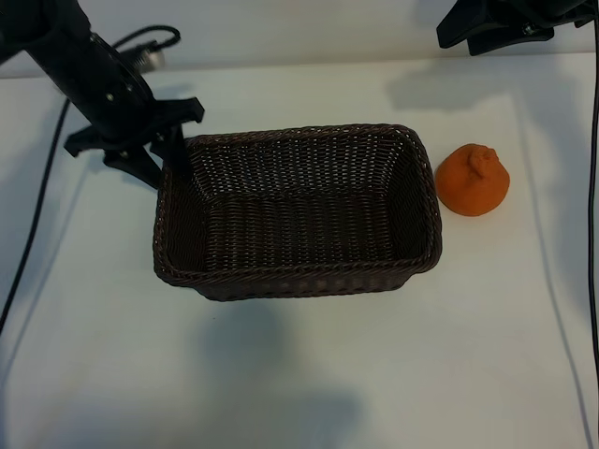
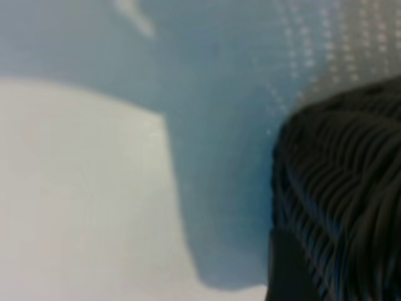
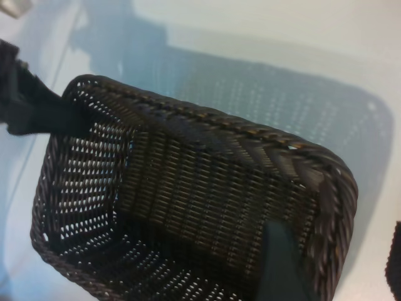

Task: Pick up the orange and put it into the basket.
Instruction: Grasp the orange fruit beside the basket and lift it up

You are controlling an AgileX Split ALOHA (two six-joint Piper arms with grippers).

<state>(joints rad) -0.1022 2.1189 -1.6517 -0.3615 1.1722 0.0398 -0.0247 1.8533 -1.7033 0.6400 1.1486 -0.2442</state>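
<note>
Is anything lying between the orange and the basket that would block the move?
Nothing visible does. The orange sits on bare table just outside the basket at its right end, and the basket looks empty.

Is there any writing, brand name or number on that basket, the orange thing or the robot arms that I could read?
None: no view shows any readable text.
The basket: plain dark weave, no tag showing.
The orange: no sticker or mark.
The left gripper, at the basket's corner: plain black, no lettering visible.
</note>
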